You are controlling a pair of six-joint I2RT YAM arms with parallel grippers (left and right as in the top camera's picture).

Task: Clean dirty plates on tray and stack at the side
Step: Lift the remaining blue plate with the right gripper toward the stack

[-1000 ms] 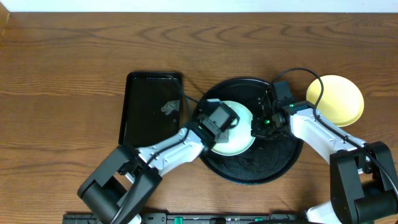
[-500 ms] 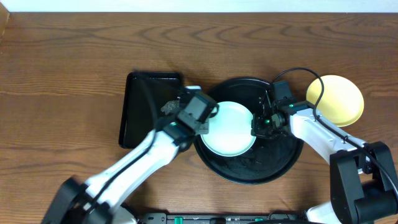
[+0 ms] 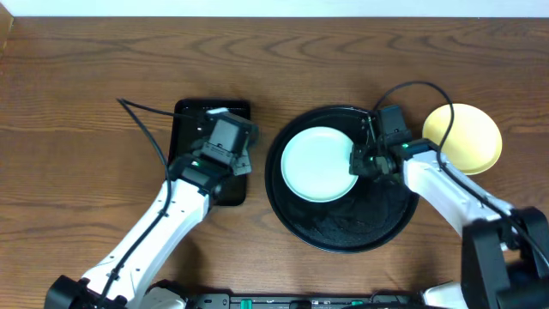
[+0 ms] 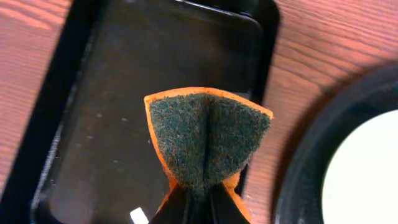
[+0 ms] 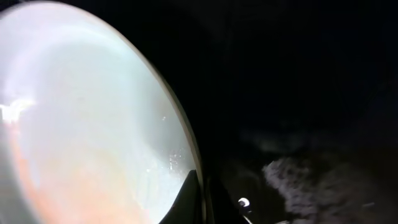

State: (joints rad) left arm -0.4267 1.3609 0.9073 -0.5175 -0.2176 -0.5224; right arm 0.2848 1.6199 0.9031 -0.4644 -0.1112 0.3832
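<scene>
Mint-blue plate lies in the left half of the round black tray, and the right gripper has its fingers pinched on the plate's right rim; the right wrist view shows the thin fingertips clamped at that edge, though whether the rim is raised off the tray floor cannot be told. Greyish wet smears mark the tray floor in front of the mint-blue plate. A pale yellow plate sits on the wooden table just beyond the tray's right side, with the right arm's forearm and a looping black cable crossing between it and the tray. To the left, well apart from the plate, the left gripper hangs over the rectangular black tray, its fingers closed on a folded sponge with an orange body and a dark green scouring face turned toward the wrist camera. The sponge hides the middle of the rectangular tray in that view. From above, the left wrist covers the rectangular tray's right portion, and a second black cable arcs over the table beside it.
</scene>
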